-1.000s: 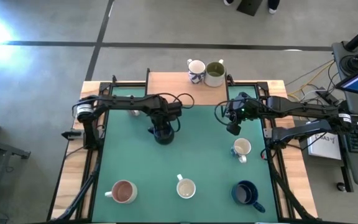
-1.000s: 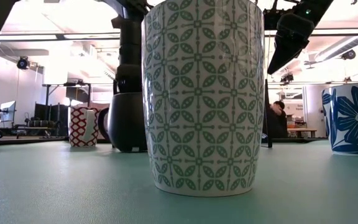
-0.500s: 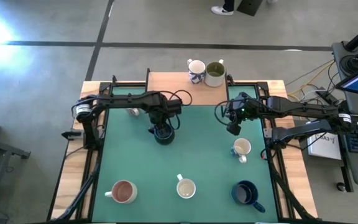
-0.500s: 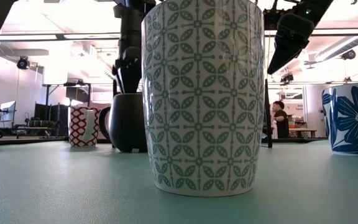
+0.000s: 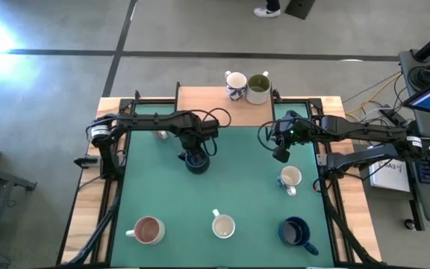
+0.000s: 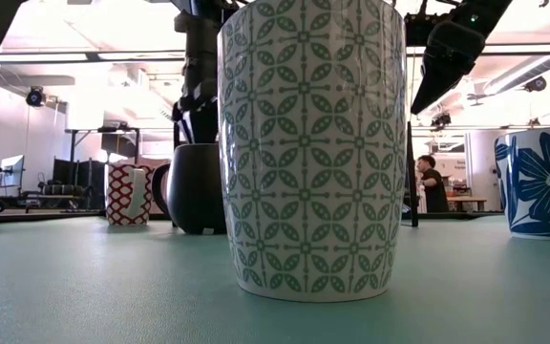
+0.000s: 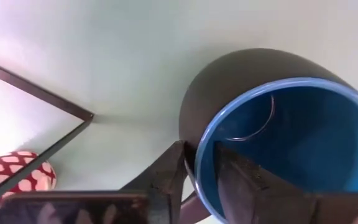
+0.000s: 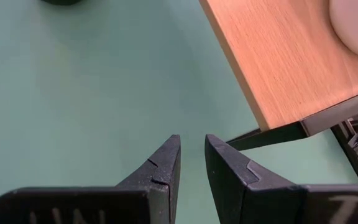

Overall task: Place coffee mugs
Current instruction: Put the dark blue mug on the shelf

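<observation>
On the green, faintly pebbled mat (image 5: pixel 237 187) covering the table, the left gripper (image 7: pixel 199 167) reaches down at a dark blue mug (image 5: pixel 195 160) standing left of centre. In the left wrist view its two dark fingers straddle the glossy rim, one inside the bright blue glazed bowl and one outside against the matte dark wall, closed to about the wall's thickness; whether they truly pinch it is hard to say. The mug's handle is only partly seen there, cut off behind the fingers.

The right gripper (image 8: pixel 191 163) hangs over bare mat at the far right, beside the pale wooden shelf (image 5: pixel 207 97), its angular black fingers a narrow slit apart with nothing between them.

Two mugs stand on that shelf at the far edge: a white one with blue pattern (image 5: pixel 235 83) and an olive-green-lined one (image 5: pixel 258 87). A small cream mug (image 5: pixel 290 178) sits near the right edge. Along the near edge are a pink-brown-lined mug (image 5: pixel 148 230), a cream mug (image 5: pixel 223 225) and a second dark blue mug (image 5: pixel 295 231).

From table height, a tall cylinder printed with a green leaf lattice (image 6: pixel 311 143) fills the middle and hides much behind it; a blue flower mug (image 6: pixel 542 182) is cut off at the right. A red-and-white patterned mug (image 6: pixel 128 193) stands far left, mostly hidden under the left arm in the overhead view.
</observation>
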### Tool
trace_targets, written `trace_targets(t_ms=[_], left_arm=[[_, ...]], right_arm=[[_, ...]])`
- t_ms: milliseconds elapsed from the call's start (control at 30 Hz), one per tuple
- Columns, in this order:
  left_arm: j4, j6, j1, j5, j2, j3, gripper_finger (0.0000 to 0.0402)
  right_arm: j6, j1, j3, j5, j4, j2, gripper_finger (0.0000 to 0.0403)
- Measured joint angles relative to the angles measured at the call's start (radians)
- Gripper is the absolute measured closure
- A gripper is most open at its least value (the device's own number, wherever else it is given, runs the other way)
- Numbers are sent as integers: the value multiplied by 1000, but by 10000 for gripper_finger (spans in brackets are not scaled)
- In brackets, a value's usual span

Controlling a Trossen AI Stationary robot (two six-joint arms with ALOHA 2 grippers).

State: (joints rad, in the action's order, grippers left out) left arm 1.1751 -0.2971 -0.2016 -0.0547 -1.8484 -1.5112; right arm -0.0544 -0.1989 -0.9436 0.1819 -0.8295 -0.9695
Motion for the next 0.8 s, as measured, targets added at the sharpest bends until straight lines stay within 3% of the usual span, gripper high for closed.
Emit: trace_targets(t_ms=[167,367,800], left_arm=[[4,26,-1,-10,-3,0,393],[42,79,0,5,-6,-20,397],[157,300,0,-31,-4,-206,397]], right_arm=[[-4,0,0,0,0,0,339],[-5,0,0,0,0,0,339],[-5,0,0,2,5,0,339]])
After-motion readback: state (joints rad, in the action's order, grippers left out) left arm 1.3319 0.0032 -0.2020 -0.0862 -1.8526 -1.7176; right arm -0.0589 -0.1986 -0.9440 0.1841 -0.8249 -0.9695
